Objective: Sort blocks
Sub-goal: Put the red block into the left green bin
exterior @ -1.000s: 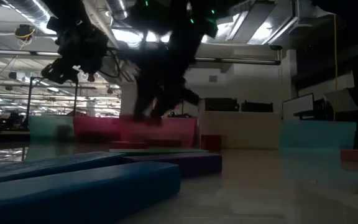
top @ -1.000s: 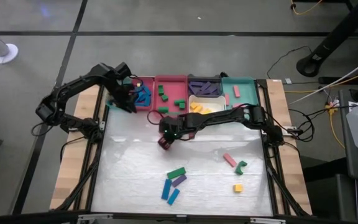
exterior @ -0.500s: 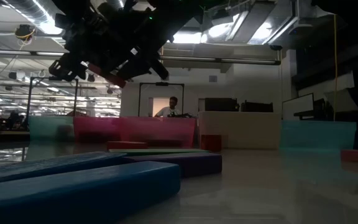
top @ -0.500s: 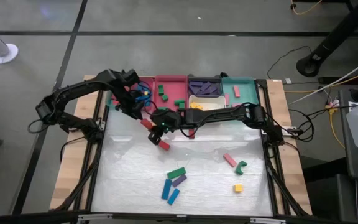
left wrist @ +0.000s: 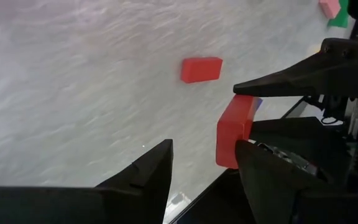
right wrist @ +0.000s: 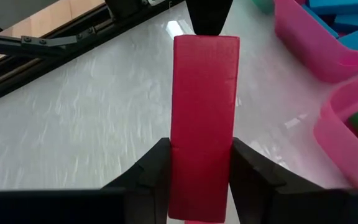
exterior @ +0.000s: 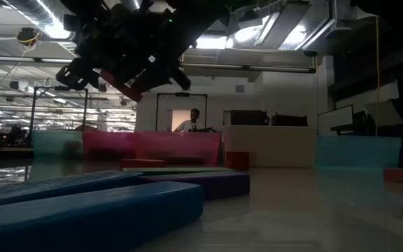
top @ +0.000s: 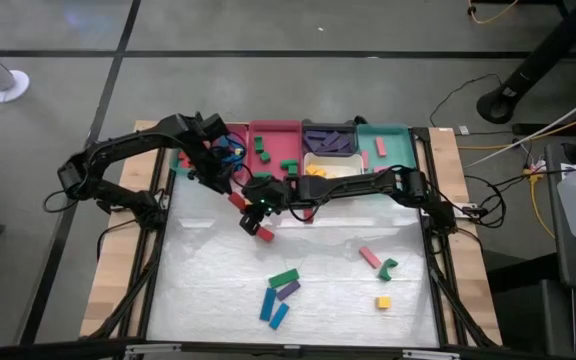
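Observation:
My right gripper is shut on a red block that hangs above the table's far left part. My left gripper stands open at the block's free end, one finger right at that end. A second red block lies flat on the table just below. Nearer the front edge lie green, purple and two blue blocks on the left, and pink, green and yellow ones on the right. My right gripper pinches the red block's two long sides between its two fingers, at one end of the bar. The fingers run along the bar, slanting down from the table's right. The block sticks out past the fingertips, lifted clear of the table. Whether my left gripper's finger touches the block's free end, I cannot tell.
Along the far edge stand trays: teal, pink with blue blocks, pink with green blocks, black with purple ones, white with yellow ones, teal with a pink one. The table's middle is bare.
My right gripper has risen from the table and turned, lifting one red block clear; the other red block stays on the table. My left gripper has swung from the blue-block tray toward the held block. Both have kept still for the last half second.

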